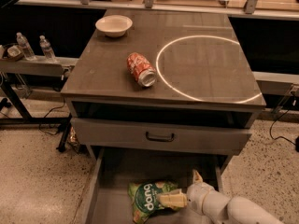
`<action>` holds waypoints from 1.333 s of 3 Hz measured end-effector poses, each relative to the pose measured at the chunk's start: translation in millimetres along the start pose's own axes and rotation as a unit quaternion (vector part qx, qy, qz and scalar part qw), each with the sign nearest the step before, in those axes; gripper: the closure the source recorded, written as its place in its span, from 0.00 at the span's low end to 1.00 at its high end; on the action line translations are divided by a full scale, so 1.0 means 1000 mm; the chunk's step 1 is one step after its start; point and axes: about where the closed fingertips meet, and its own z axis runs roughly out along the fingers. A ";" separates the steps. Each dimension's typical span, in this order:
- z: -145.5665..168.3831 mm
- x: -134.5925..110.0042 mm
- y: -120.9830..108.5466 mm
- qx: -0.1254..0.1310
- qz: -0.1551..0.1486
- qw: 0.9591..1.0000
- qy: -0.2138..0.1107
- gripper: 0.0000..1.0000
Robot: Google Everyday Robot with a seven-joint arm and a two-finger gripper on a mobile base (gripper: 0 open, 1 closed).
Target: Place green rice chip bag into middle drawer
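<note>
Release seemed the step in hand: the white two-finger gripper [180, 186], low inside the wide grey metal middle drawer [111, 208], needed to lift straight clear without dragging the crinkly bright green rice chip bag [147, 200], which lay on the drawer floor. Its jaws stood apart, with one finger [172, 200] resting on the bag.

We count one green rice chip bag [148, 200], one soda can [141, 69], one bowl [113, 25], two water bottles [24, 45], one middle drawer [108, 192], and one claw [180, 188], spread wide, at five o'clock.
</note>
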 end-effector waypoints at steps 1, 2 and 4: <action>-0.035 0.002 -0.021 0.013 -0.008 1.000 0.009 0.00; -0.102 -0.005 -0.060 0.059 -0.010 0.998 0.014 0.00; -0.219 -0.091 -0.093 0.153 -0.092 0.983 -0.045 0.00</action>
